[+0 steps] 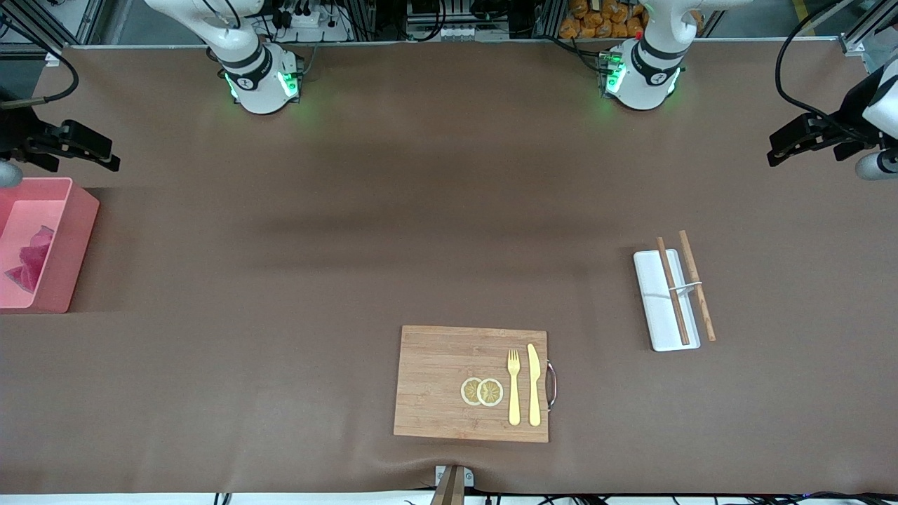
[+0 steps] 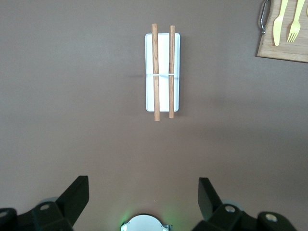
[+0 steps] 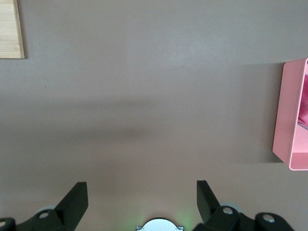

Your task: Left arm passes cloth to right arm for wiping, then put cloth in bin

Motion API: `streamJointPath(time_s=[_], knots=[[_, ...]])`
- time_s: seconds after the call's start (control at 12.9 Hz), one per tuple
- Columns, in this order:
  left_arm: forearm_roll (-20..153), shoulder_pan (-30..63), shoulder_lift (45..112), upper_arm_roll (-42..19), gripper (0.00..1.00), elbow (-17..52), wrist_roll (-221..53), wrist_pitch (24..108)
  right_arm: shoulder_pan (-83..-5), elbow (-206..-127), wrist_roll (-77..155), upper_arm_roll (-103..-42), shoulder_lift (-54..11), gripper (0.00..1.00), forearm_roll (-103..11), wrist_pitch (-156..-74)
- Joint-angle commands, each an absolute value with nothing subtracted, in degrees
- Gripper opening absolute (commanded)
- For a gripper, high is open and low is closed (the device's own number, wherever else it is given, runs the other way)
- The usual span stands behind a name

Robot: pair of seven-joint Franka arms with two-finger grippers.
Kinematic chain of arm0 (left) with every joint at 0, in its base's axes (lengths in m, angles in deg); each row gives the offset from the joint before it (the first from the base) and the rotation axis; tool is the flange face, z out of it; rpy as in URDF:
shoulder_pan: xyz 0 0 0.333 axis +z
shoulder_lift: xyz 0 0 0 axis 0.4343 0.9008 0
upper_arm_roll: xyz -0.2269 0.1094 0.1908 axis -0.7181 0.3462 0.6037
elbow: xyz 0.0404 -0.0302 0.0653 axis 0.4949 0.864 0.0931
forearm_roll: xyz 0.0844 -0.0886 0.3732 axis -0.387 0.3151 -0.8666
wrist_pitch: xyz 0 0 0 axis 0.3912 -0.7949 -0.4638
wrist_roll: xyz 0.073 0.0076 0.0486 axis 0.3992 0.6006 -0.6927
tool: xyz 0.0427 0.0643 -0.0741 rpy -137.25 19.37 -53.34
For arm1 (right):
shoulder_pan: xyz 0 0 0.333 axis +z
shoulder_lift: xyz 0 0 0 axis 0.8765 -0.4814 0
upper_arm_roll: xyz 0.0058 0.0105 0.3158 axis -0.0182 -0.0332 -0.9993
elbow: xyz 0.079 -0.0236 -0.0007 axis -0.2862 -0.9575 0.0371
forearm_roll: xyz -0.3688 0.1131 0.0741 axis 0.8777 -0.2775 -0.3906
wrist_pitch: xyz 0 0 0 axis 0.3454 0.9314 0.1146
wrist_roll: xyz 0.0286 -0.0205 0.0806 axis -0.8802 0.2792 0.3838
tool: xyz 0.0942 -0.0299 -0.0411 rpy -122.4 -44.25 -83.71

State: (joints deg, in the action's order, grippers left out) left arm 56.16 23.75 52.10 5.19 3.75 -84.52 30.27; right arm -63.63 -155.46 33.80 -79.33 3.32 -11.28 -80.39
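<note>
Task looks done: cloth (image 1: 29, 261) lies crumpled in the pink bin (image 1: 67, 261) at the right arm's end of the table. Right gripper (image 3: 142, 199) & left gripper (image 2: 143, 197) both wide apart, empty, up over bare tabletop by their own table ends. Nothing left but parking.

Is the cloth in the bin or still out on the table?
In. The cloth lies crumpled inside the bin; the left gripper and right gripper are open and empty.
</note>
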Motion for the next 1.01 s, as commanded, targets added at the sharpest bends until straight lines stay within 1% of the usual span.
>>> streamJointPath(time_s=[0.0, 0.93], knots=[[54.93, 23.72, 51.46, 5.30, 1.00, 4.14, -83.07, 31.07, -62.36, -155.60, 33.43, -78.40, 3.84, 1.00, -11.57, -79.82], [55.10, 23.02, 52.07, 5.30, 1.00, 3.34, -83.15, 31.07, -62.36, -154.46, 33.17, -78.31, 2.97, 1.00, -11.48, -80.08]])
